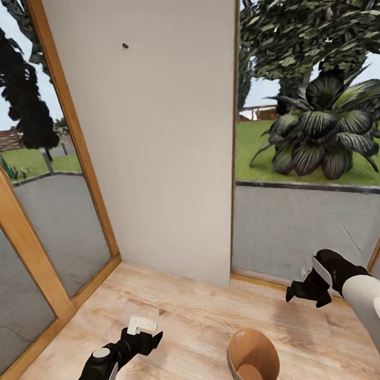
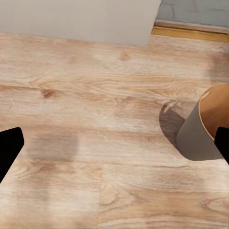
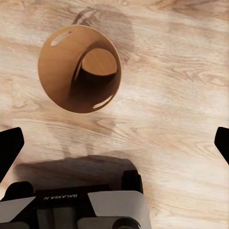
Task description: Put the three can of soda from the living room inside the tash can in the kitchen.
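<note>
The trash can [image 1: 248, 344] stands upright on the wood-plank floor at the near middle, grey outside and brown inside. Its grey wall [image 2: 194, 139] is close beside my left gripper. Looking down into the bin [image 3: 56, 71], I see its brown bottom with nothing lying on it. My left gripper [image 1: 146, 331] hangs low, left of the bin, open and holding nothing [image 2: 116, 145]. My right gripper [image 1: 303, 294] hovers to the right of the bin and above it, open and holding nothing [image 3: 115, 145]. The soda cans are out of view.
A white wall panel [image 1: 156, 129] rises straight ahead between wood-framed glass doors [image 1: 60, 224], with a garden and paving outside. A second glass pane [image 1: 308, 226] is on the right. My own base [image 3: 81, 205] sits just on the near side of the bin.
</note>
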You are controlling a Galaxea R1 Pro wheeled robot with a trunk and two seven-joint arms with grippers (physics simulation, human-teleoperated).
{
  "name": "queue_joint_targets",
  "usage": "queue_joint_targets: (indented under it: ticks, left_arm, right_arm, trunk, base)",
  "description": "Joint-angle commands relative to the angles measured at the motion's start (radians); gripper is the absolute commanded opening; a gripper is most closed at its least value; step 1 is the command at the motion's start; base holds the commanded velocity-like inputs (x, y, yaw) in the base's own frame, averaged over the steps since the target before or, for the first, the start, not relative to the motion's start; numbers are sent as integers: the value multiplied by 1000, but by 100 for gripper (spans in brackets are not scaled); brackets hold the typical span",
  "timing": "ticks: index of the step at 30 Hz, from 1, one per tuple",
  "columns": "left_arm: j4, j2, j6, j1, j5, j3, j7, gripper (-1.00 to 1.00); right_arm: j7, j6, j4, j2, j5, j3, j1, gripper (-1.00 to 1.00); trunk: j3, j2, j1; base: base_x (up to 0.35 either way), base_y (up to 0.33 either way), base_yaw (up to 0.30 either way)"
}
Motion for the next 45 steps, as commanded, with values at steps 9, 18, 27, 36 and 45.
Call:
queue_joint_targets:
  ticks: [9, 18, 27, 36, 45]
  left_arm:
    - [1, 0, 0, 0, -1, 0, 0, 100]
    - [1, 0, -1, 0, -1, -1, 0, 100]
    - [1, 0, -1, 0, -1, -1, 0, 100]
    - [1, -1, -2, 0, -1, -3, -1, 100]
    - [1, -1, -2, 0, -2, -4, -1, 100]
  right_arm:
    - [-46, 1, -8, -1, -1, -2, -4, 100]
    - [-108, 3, -9, 24, -3, -3, -52, 100]
    - [-179, 3, -10, 57, -8, -4, -109, 100]
    - [-236, 3, -9, 73, -13, -6, -137, 100]
    - [-241, 3, -6, 75, -11, -8, -147, 100]
  trunk:
    - [-42, -63, 35]
    - [-84, -126, 69]
    - [-126, -189, 104]
    - [-168, -252, 138]
    - [-210, -315, 173]
  base:
    - [0, 0, 0]
    - [0, 0, 0]
    - [0, 0, 0]
    - [0, 0, 0]
    - [0, 0, 0]
